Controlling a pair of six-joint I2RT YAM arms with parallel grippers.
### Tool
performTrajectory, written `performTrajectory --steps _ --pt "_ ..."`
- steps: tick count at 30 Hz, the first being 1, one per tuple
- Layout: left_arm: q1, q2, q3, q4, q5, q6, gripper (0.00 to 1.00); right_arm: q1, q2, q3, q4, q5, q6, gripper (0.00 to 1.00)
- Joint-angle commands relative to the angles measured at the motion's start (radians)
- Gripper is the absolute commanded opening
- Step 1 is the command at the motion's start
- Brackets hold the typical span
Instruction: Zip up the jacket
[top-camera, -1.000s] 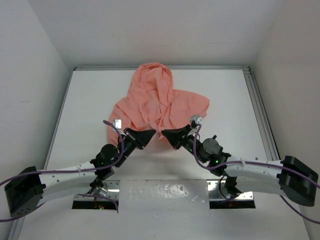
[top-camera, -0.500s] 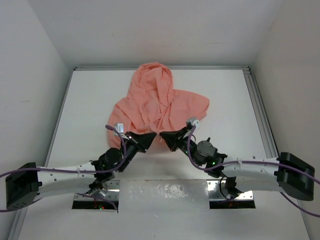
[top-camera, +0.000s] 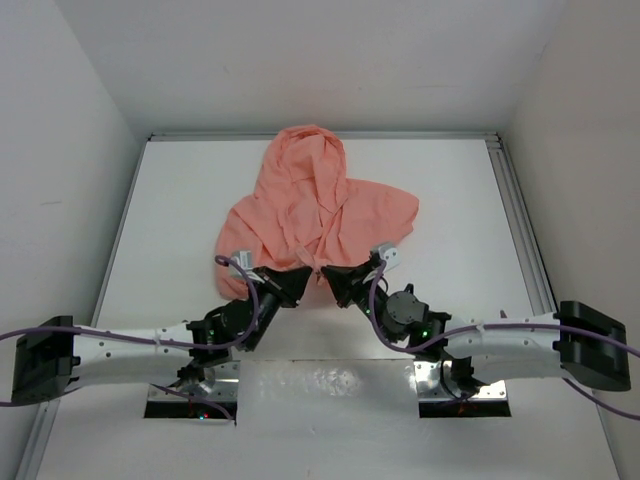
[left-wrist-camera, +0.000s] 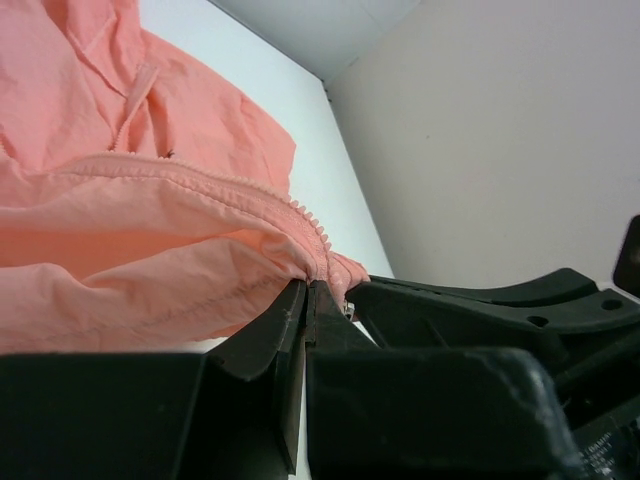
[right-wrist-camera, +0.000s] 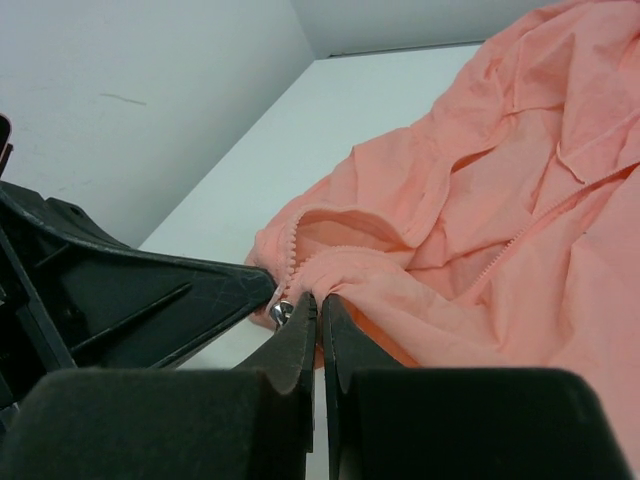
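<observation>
White table (top-camera: 175, 215) w/ pink jacket (top-camera: 320, 205) atop

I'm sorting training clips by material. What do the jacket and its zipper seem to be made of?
The jacket: thin woven fabric, matte salmon pink, creasing into soft folds; possibly light synthetic. The zipper teeth: small pink links, likely plastic. The slider: glinting silver, probably metal.

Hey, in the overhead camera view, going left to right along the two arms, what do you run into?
Left arm's black base block → left gripper → right gripper → right arm's black base block. Both grippers pinch the salmon-pink hooded jacket, which is left out because it spans them.
</observation>
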Motion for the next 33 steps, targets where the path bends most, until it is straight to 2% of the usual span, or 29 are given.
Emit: performTrajectory --steps 1,8,20,25,28,33 --pt "-0.033 0.014 0.046 -0.036 -0.073 0.029 0.0 0.033 -0.021 0.053 0.044 0.045 -0.017 0.0" --pt "-0.082 0.025 0.056 -0.029 -0.153 0.071 0.0 0.065 -0.013 0.087 -0.007 0.117 -0.031 0.0" --pt "-0.142 0.054 0.069 0.002 -0.241 0.129 0.0 0.072 -0.001 0.133 -0.096 0.131 0.001 0.0" --pt "-0.15 0.034 0.046 0.066 -0.29 0.204 0.0 0.093 -0.03 0.112 -0.119 0.146 0.024 0.0" --pt "-0.15 0.008 -0.005 0.205 -0.291 0.298 0.0 0.095 -0.065 0.09 -0.16 0.139 0.08 0.0" --pt "-0.15 0.03 -0.014 0.237 -0.255 0.307 0.0 0.095 -0.068 0.098 -0.169 0.129 0.095 0.0"
